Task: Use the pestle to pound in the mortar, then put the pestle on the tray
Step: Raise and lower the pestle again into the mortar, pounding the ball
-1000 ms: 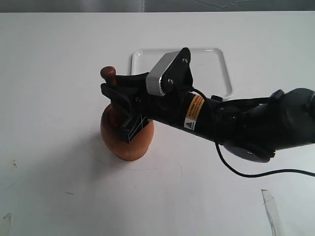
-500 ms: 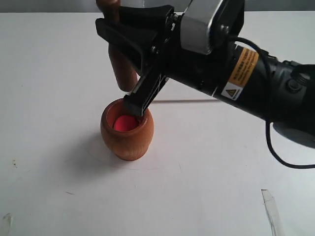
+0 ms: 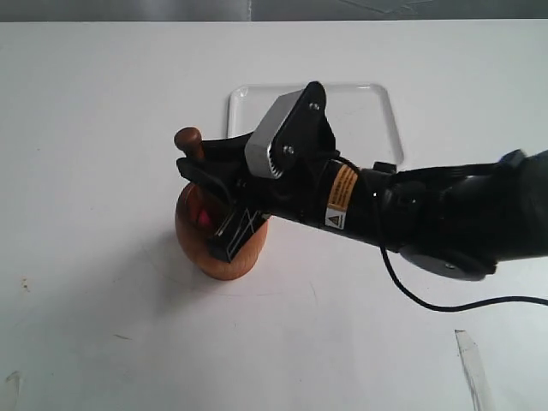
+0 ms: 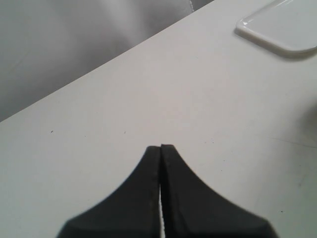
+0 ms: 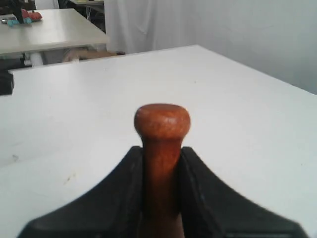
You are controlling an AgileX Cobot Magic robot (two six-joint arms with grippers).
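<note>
The reddish-brown wooden mortar (image 3: 216, 248) stands on the white table, left of centre, with a bit of the red ball (image 3: 204, 219) showing inside. My right gripper (image 3: 205, 175) is shut on the pestle (image 3: 189, 139), whose thick end is down in the mortar; its knob sticks up above the fingers (image 5: 162, 120). The white tray (image 3: 390, 128) lies behind, partly hidden by the right arm; its corner shows in the left wrist view (image 4: 282, 27). My left gripper (image 4: 161, 147) is shut on nothing above bare table and does not appear in the exterior view.
A black cable (image 3: 445, 304) trails from the right arm across the table at the right. A thin clear strip (image 3: 473, 364) lies near the front right edge. Another table (image 5: 44, 29) with small objects stands in the background of the right wrist view.
Half a second ago the right gripper held the pestle lifted above the mortar; it has now come down and the pestle's end is in the mortar again.
</note>
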